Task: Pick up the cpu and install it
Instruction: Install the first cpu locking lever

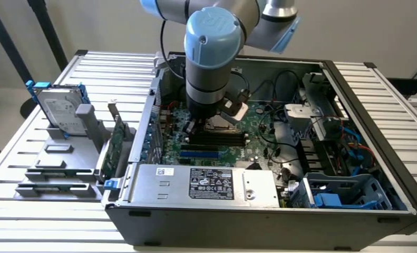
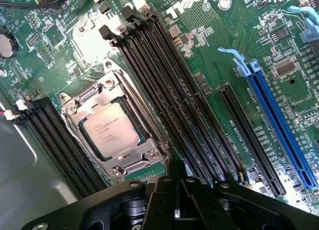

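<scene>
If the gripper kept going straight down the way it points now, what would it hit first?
Most likely the motherboard: the shut gripper points down beside the socket frame, where the cpu already sits, roughly over the dark memory slots. Depth is unclear, so this is a judgement.

An open computer case (image 1: 264, 211) sits on a slatted metal table (image 1: 384, 89). Inside lies a green motherboard (image 2: 209, 65) with black memory slots (image 2: 169, 100) and a blue expansion slot (image 2: 281, 127). A hard drive (image 1: 59, 113) stands in a grey rack (image 1: 64, 168) outside.
</scene>
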Controlling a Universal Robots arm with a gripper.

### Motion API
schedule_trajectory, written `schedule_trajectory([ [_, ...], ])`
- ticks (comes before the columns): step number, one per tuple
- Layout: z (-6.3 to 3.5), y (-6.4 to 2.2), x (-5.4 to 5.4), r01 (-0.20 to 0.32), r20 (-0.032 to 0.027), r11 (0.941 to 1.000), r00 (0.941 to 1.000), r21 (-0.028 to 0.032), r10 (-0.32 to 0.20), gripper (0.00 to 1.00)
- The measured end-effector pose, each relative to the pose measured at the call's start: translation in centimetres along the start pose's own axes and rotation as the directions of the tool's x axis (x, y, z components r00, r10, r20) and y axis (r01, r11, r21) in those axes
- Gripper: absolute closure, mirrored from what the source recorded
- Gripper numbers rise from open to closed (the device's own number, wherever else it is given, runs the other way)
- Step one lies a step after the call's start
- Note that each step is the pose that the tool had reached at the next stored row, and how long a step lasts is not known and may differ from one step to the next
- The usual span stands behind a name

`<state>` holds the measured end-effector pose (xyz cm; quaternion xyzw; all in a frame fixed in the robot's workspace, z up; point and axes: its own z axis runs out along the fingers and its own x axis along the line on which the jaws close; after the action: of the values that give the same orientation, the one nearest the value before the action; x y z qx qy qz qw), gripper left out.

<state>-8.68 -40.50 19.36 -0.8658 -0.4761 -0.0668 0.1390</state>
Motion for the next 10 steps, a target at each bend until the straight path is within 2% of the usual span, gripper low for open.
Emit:
schedule_trajectory([
  [4,0.00,-0.02,0.02,0.000,0.0059,1.0000,1.0000,-0.0036,0.000,0.89],
  [7,-0.21,-0.06,0.09,0.000,0.0063,1.0000,1.0000,-0.0042,0.000,0.89],
  [10,-0.90,-0.20,0.27,0.000,0.0072,1.0000,1.0000,-0.0045,0.000,0.89],
])
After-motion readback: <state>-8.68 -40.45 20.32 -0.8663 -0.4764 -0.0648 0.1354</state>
